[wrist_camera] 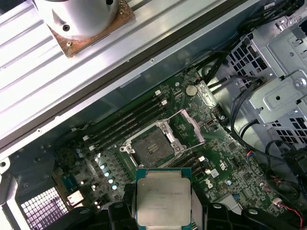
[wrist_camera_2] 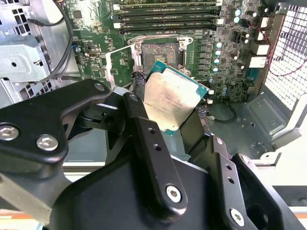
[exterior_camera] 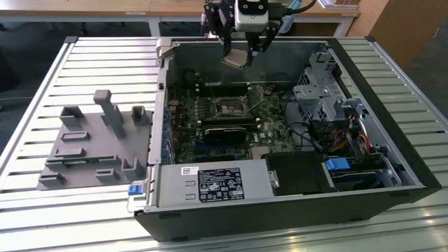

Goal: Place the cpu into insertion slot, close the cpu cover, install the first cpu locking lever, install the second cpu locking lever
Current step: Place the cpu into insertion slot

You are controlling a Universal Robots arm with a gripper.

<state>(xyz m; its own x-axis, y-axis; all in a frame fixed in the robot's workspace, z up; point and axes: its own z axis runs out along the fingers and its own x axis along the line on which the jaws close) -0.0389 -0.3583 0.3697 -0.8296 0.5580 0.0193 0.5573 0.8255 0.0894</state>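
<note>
My gripper [exterior_camera: 242, 51] is shut on the cpu [exterior_camera: 236, 59], a flat silver-grey chip with a greenish edge, and holds it tilted above the far side of the open computer case. In both wrist views the cpu [wrist_camera_2: 170, 100] [wrist_camera: 163, 194] sits between the black fingers [wrist_camera_2: 144, 124]. The insertion slot [exterior_camera: 229, 106] [wrist_camera_2: 160, 53] [wrist_camera: 151, 146] lies bare on the green motherboard below, some way from the chip. The cpu cover [wrist_camera: 190, 127] [wrist_camera_2: 120, 67], a thin silver frame, stands swung open beside the socket.
A black card [exterior_camera: 224, 131] and long memory slots [wrist_camera_2: 168, 17] flank the socket. A metal drive cage [exterior_camera: 322, 100] with cables fills the exterior view's right side of the case, and a power supply [exterior_camera: 213, 184] sits in front. A grey fixture [exterior_camera: 91, 142] lies outside, at the exterior view's left.
</note>
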